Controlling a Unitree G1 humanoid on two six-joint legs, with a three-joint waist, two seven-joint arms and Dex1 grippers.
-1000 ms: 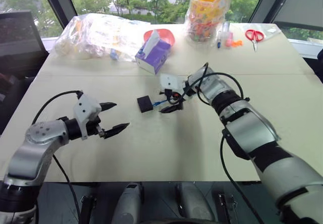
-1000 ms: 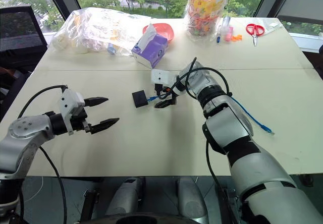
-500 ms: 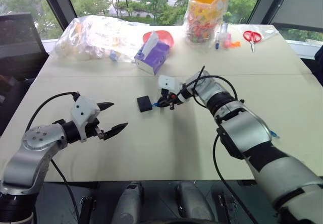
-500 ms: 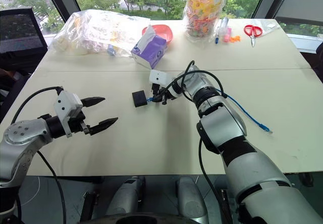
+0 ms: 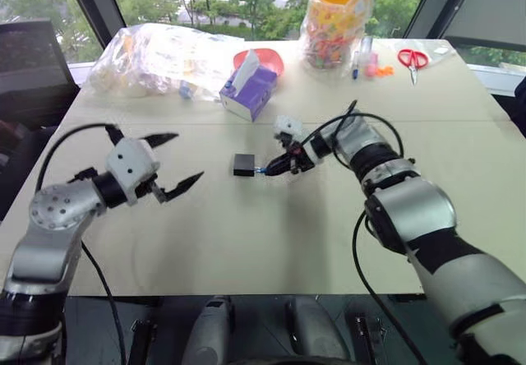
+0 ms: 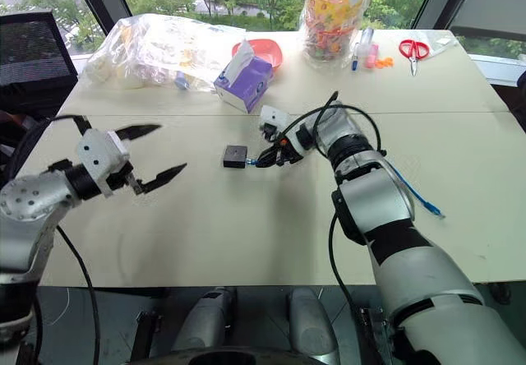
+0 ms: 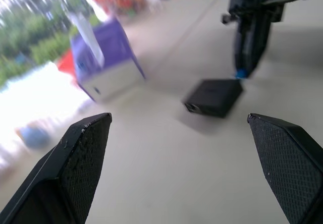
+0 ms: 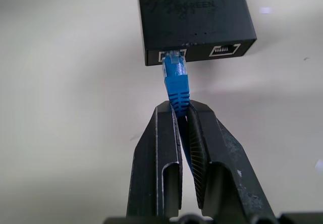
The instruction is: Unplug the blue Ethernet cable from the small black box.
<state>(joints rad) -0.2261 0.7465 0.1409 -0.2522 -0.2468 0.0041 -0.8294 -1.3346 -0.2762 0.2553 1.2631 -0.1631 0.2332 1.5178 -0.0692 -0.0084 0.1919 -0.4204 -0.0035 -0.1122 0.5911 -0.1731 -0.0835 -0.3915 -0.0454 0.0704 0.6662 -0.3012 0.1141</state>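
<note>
While left end effector (image 5: pixel 176 161) hangs spread over bare near counter (image 5: pixel 246 242), right end effector (image 8: pixel 180 114) is clamped on blue Ethernet cable (image 8: pixel 175 80), plug at small black box (image 8: pixel 194 19) port mid-counter, purple tissue box (image 5: pixel 249 92) beyond.

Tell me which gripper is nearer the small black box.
Right. The right gripper clamps the blue Ethernet cable just beside the small black box; the left gripper hovers open, well apart.

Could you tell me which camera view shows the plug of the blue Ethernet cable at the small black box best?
The right wrist view: the blue Ethernet cable meets a port of the small black box, pinched by the right gripper. The eye views show a small blue speck; the left wrist view a blurred blue dot.
</note>
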